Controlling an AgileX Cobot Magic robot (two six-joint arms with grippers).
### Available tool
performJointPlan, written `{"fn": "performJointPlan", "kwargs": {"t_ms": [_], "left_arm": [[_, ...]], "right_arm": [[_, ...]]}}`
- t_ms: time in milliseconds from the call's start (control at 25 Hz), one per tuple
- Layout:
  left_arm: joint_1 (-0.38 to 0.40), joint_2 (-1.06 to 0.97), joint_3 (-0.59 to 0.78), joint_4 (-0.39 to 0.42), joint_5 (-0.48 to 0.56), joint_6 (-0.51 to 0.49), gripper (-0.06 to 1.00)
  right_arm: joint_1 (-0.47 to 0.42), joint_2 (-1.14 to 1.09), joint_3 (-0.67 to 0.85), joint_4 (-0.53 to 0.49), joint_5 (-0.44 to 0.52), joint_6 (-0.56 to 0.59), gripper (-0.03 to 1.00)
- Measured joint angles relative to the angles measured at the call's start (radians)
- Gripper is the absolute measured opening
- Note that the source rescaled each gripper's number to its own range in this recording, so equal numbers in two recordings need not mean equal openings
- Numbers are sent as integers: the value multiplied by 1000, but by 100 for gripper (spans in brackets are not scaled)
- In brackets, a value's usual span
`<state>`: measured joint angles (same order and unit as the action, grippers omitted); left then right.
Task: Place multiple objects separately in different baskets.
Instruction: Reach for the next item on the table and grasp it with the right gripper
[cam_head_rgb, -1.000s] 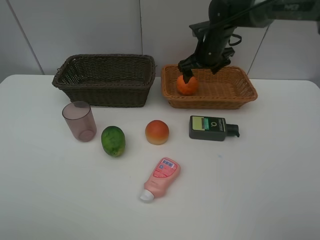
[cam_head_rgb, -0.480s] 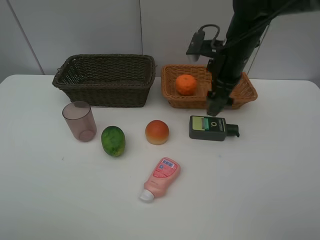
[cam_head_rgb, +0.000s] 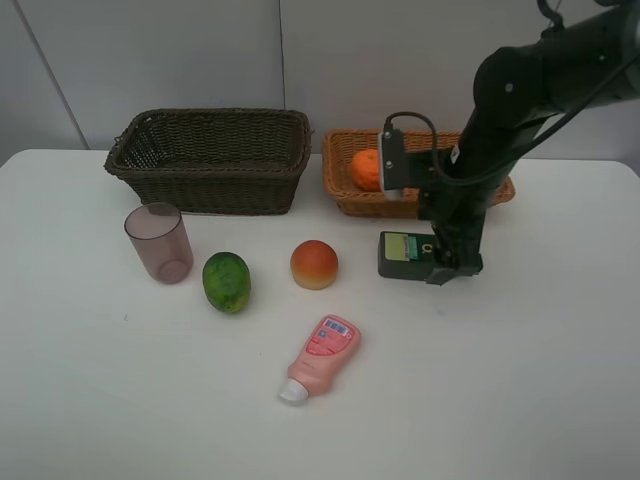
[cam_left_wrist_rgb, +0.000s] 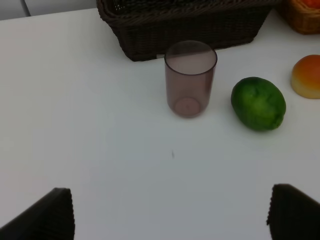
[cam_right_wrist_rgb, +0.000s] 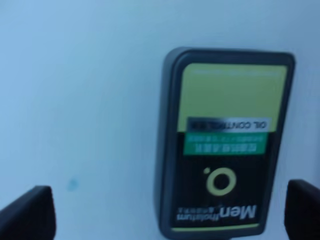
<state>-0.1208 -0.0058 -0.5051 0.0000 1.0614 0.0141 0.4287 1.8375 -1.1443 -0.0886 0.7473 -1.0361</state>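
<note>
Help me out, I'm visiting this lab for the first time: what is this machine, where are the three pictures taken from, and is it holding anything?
It is a robot with two arms, each ending in a two-finger gripper. The wide picture comes from a camera mounted high; the other two come from cameras on the wrists. On the white table sit a dark basket and a light basket with an orange in it. In front are a mauve cup, a green fruit, a peach-like fruit, a pink bottle and a dark bottle. The right gripper is low over the dark bottle, jaws open. The left gripper is open too. Nothing is held.
</note>
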Motion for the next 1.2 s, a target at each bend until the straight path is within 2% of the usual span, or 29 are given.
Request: {"fn": "performJointPlan", "kwargs": {"t_ms": [520,880,1200], "left_arm": [[0,0,0,0,0,0,100],[0,0,0,0,0,0,100],[0,0,0,0,0,0,100]], "right_arm": [[0,53,9,-1,-99,-3,97],[-4,53,142,-15,-265,-3,97],[-11,53,145,-15,-292,-3,97]]}}
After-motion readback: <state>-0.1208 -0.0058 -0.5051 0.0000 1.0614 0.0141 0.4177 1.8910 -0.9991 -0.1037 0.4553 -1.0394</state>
